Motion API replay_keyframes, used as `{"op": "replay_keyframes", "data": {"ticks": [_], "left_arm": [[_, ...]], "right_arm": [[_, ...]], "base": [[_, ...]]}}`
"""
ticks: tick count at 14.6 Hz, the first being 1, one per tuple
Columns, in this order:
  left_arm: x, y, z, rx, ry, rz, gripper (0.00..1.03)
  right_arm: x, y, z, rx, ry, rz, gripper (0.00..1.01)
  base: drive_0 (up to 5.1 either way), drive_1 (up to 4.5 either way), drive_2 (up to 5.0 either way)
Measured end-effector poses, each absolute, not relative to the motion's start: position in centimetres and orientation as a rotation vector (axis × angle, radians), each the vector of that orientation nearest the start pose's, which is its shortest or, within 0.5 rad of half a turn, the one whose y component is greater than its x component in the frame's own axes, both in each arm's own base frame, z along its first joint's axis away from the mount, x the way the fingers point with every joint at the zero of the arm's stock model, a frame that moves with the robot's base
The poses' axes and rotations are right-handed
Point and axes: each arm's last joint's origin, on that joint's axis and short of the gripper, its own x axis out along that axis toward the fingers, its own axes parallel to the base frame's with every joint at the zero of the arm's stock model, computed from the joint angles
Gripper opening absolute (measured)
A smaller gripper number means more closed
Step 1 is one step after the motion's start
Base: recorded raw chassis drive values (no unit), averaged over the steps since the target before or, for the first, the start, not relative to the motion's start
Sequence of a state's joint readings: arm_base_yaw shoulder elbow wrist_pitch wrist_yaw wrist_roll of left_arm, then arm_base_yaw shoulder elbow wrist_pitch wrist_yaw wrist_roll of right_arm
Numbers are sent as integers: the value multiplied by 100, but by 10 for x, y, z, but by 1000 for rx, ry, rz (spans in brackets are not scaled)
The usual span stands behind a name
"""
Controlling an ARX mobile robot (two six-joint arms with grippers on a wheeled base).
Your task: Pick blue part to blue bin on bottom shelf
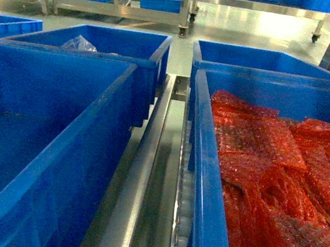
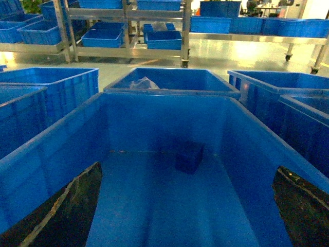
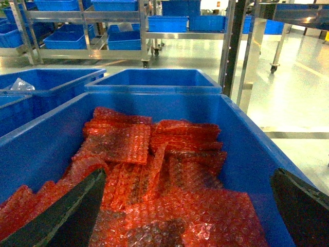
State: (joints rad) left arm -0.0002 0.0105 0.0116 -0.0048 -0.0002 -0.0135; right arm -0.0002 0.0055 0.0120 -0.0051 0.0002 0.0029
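The left gripper (image 2: 187, 206) hangs with jaws apart over the left bin (image 2: 154, 118), empty. One blue part (image 2: 189, 157), a small dark block, sits on that bin's floor near its far wall. It looks stiff and light; gripping its opposite flat sides should suit. The right gripper (image 3: 187, 206), also spread, hovers over the bin (image 3: 241, 128) beside it, full of red bubble wrap (image 3: 154, 170).
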Motion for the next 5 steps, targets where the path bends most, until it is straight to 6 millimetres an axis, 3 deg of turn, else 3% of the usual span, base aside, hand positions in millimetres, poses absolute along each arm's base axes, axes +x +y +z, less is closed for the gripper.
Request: {"op": "replay_keyframes", "data": {"ticks": [5], "left_arm": [[98,0,166,-14,4,0,98]], "right_arm": [[97,0,167,3,-1,0,98]], "base": [[0,0,0]]}}
